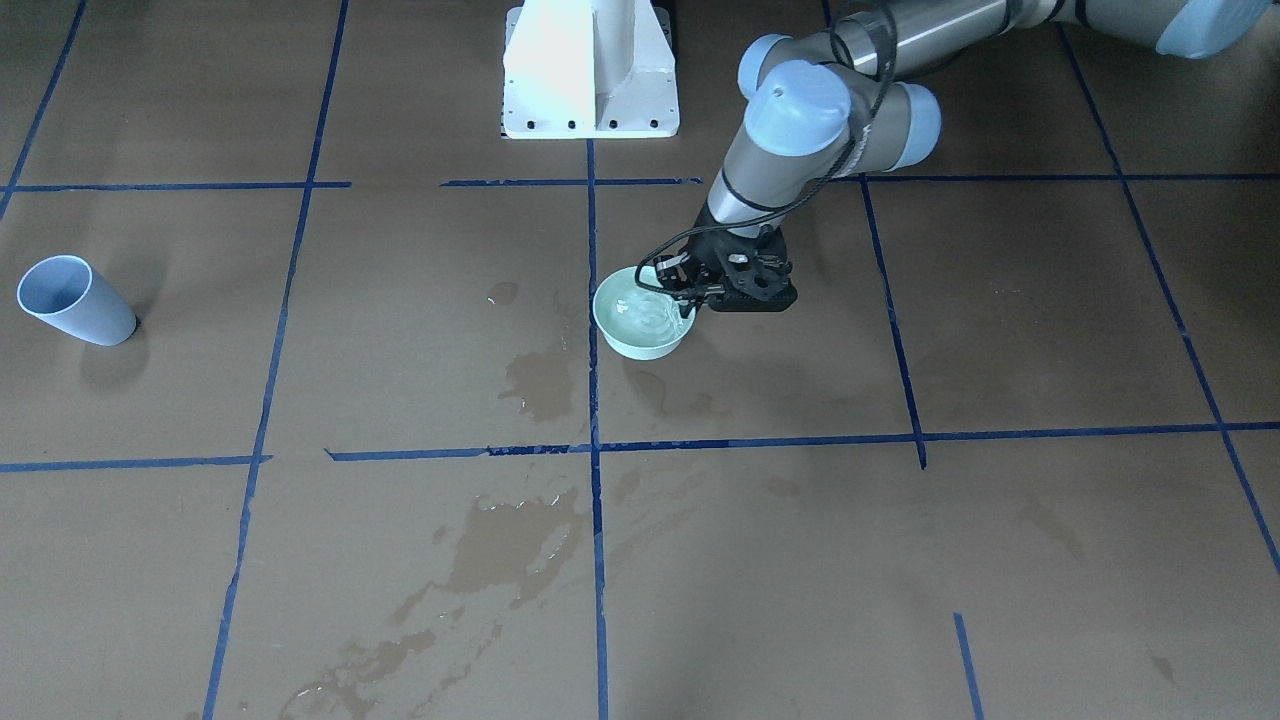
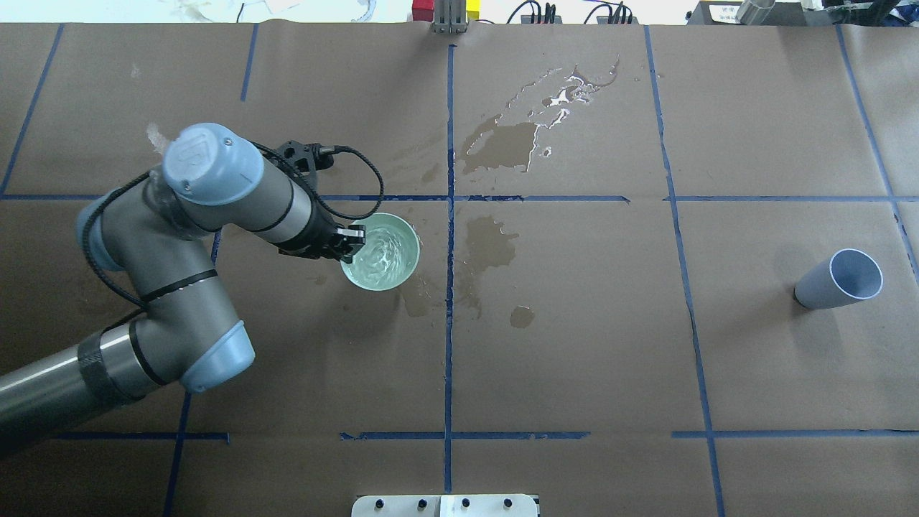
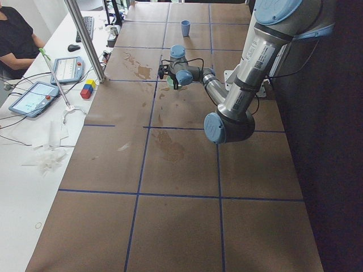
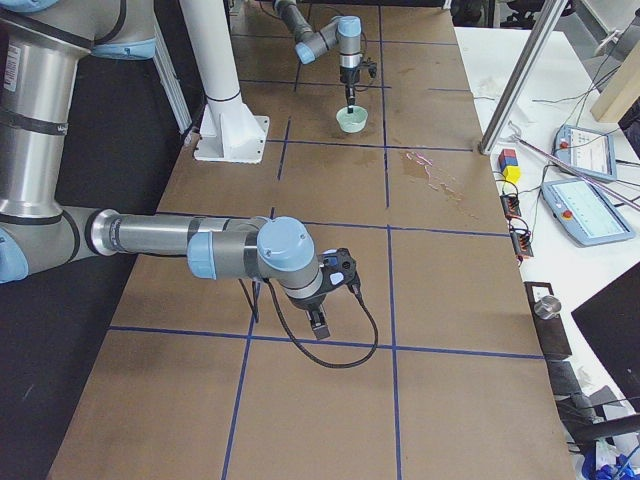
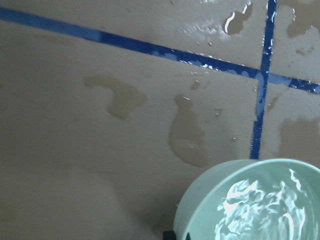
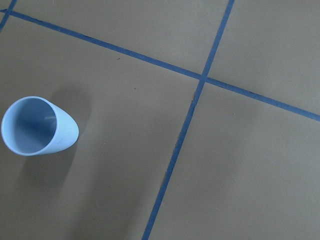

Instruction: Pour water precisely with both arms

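A mint-green bowl (image 1: 640,330) (image 2: 380,253) holds rippling clear water (image 1: 640,312) (image 5: 260,210) near the table's middle. My left gripper (image 1: 688,300) (image 2: 353,240) is at the bowl's rim on the robot's left side, shut on the rim with one finger inside and one outside. A pale blue cup (image 1: 75,300) (image 2: 840,280) (image 6: 39,126) stands empty far off on the robot's right side. My right gripper (image 4: 318,328) hangs above the paper and shows only in the exterior right view. I cannot tell if it is open or shut.
Wet patches (image 1: 540,385) (image 2: 502,143) darken the brown paper around and beyond the bowl. Blue tape lines (image 2: 449,287) grid the table. The white pedestal (image 1: 590,70) stands at the robot's edge. A person (image 3: 17,34), tablets (image 3: 34,96) and coloured blocks (image 3: 87,89) are at the side desk.
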